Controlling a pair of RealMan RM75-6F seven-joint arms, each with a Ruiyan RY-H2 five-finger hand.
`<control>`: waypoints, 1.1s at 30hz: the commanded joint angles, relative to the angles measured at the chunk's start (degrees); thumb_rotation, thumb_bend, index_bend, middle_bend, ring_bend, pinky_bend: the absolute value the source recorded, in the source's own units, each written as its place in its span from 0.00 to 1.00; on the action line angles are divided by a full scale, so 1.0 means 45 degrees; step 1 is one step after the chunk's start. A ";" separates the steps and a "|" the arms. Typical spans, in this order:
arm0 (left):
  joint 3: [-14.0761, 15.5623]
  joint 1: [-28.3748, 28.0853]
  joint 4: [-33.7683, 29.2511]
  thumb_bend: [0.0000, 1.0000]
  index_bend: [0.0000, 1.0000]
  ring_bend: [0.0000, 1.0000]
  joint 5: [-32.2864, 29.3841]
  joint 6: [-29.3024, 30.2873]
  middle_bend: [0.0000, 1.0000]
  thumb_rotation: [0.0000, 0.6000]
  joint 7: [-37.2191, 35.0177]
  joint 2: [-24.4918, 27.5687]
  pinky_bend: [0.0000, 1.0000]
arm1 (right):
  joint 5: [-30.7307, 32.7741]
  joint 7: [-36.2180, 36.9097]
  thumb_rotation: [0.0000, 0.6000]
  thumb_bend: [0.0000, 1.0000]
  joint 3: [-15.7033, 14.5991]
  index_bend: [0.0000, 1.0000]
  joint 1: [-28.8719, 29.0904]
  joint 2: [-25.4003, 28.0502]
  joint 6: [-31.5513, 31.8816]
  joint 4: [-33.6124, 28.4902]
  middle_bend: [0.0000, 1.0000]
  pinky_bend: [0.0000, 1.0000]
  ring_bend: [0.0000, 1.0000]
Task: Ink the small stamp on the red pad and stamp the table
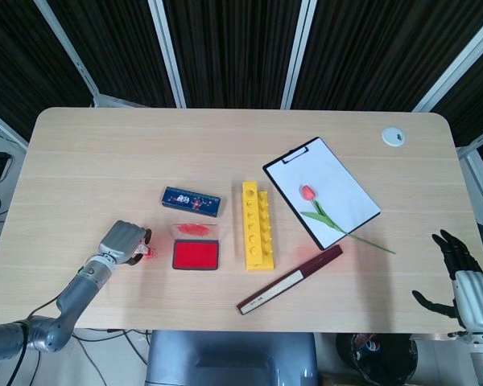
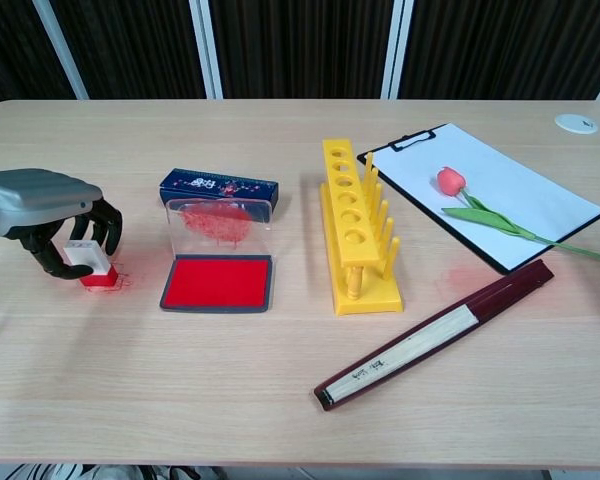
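Note:
The small stamp (image 2: 88, 264), white on top with a red base, stands on the table (image 2: 280, 400) at the left, amid a faint red ink mark. My left hand (image 2: 42, 208) curls over it, thumb and fingers around its white top. In the head view the same left hand (image 1: 121, 240) covers most of the stamp (image 1: 146, 252). The red pad (image 2: 217, 283) lies open just to the right, its clear lid (image 2: 218, 222) upright and smeared red. My right hand (image 1: 457, 277) hangs off the table's right front edge, fingers spread, holding nothing.
A dark blue box (image 2: 218, 187) lies behind the pad. A yellow rack (image 2: 358, 225) stands mid-table. Right of it lie a clipboard (image 2: 510, 195) with a tulip (image 2: 450, 181) and a dark red closed fan (image 2: 440, 333). A white disc (image 2: 577, 122) sits far right.

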 commanded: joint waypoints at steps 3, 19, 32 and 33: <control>0.0021 -0.0022 -0.0063 0.24 0.40 0.40 -0.0146 0.0060 0.42 1.00 0.0203 0.0016 0.54 | -0.0007 0.0006 1.00 0.24 -0.0003 0.00 -0.0002 0.0005 0.0004 -0.0005 0.00 0.19 0.00; -0.0350 0.1146 -0.2190 0.11 0.12 0.06 0.0419 0.2898 0.02 1.00 -0.0371 0.1135 0.15 | -0.0063 -0.0061 1.00 0.24 0.0002 0.00 -0.0006 -0.0011 0.0065 0.0075 0.00 0.19 0.00; 0.1490 0.5006 -0.3132 0.10 0.00 0.00 0.5095 0.8175 0.00 1.00 -0.3215 0.3494 0.00 | -0.0277 -0.0684 1.00 0.24 -0.0036 0.00 -0.0033 -0.0196 0.0272 0.0287 0.00 0.19 0.00; 0.1577 0.5254 -0.2972 0.10 0.00 0.00 0.5286 0.8439 0.00 1.00 -0.3423 0.3547 0.00 | -0.0289 -0.0713 1.00 0.24 -0.0041 0.00 -0.0038 -0.0209 0.0289 0.0300 0.00 0.19 0.00</control>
